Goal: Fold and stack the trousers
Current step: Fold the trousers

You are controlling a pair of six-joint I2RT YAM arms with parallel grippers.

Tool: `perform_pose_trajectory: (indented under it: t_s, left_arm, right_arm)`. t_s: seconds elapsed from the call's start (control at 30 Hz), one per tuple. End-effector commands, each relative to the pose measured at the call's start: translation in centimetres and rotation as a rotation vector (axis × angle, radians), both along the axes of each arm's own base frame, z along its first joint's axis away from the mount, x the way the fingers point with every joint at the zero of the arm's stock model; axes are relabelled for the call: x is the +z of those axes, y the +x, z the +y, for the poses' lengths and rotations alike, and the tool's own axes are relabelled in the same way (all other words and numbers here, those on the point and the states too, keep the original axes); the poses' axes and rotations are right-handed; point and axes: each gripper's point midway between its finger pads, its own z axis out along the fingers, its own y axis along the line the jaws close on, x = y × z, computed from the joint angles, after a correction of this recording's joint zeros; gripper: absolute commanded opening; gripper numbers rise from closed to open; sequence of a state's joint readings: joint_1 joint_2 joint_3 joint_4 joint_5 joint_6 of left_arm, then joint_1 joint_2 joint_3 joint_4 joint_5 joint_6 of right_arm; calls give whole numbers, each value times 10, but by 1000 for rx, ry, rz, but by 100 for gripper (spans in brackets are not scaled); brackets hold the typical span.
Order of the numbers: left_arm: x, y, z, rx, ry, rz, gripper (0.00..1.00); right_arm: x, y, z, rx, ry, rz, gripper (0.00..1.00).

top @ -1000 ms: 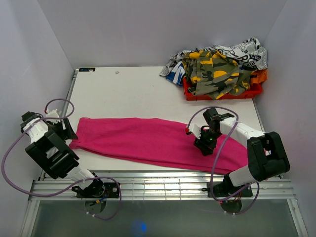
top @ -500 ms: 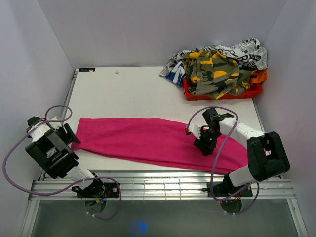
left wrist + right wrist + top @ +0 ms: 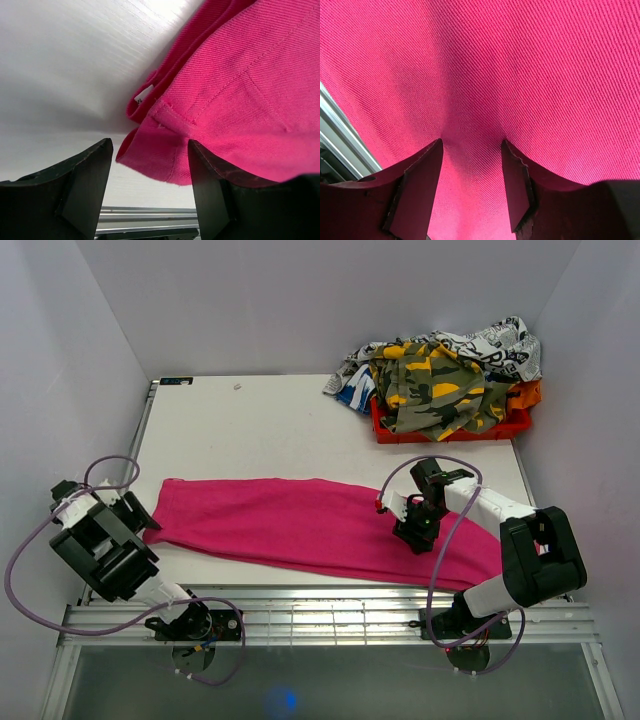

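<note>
The hot-pink trousers [image 3: 300, 525] lie flat in a long strip across the near half of the table. My left gripper [image 3: 140, 512] is at their left end. In the left wrist view it [image 3: 150, 144] stands open, and the hemmed corner of the trousers [image 3: 165, 160] lies between the jaws with a small gap on the left side only. A small white label [image 3: 145, 93] shows at that edge. My right gripper [image 3: 412, 533] rests on the trousers' right part. In the right wrist view it [image 3: 472, 145] is open, both fingers pressed down on flat pink cloth [image 3: 520, 60].
A red bin [image 3: 520, 425] at the far right holds a heap of camouflage and printed clothes [image 3: 440, 375]. White table top [image 3: 260, 430] lies beyond the trousers. A metal rail [image 3: 320, 615] runs along the near edge. White walls close in on three sides.
My left gripper has come nearer along the table's left edge to the trousers' left corner, and its jaws have narrowed a little. The right arm and the trousers have not moved.
</note>
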State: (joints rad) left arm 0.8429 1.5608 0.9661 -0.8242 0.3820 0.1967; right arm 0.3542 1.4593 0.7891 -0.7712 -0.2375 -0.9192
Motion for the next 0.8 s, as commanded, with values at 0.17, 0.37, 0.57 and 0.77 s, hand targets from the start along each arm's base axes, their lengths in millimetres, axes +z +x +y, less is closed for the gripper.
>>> perform_pose_trajectory:
  t_s: [0.17,0.37,0.57,0.77]
  left_arm:
    - [-5,12,-13,35,-116,-42,70]
    - [26,32,-15,-15,-137,-177,37]
    - [80,55,-23,-148,-127,-385,0]
    - [118,66,-34,-342,-65,-585,0]
  right_arm:
    - [-11,5,-22,13,-118,-10,57]
    - [-11,4,-26,24,-133,-17,56]
    - [-18,-3,-32,38,-154,-8,52]
    - [-25,-6,-38,54,-183,-9,51]
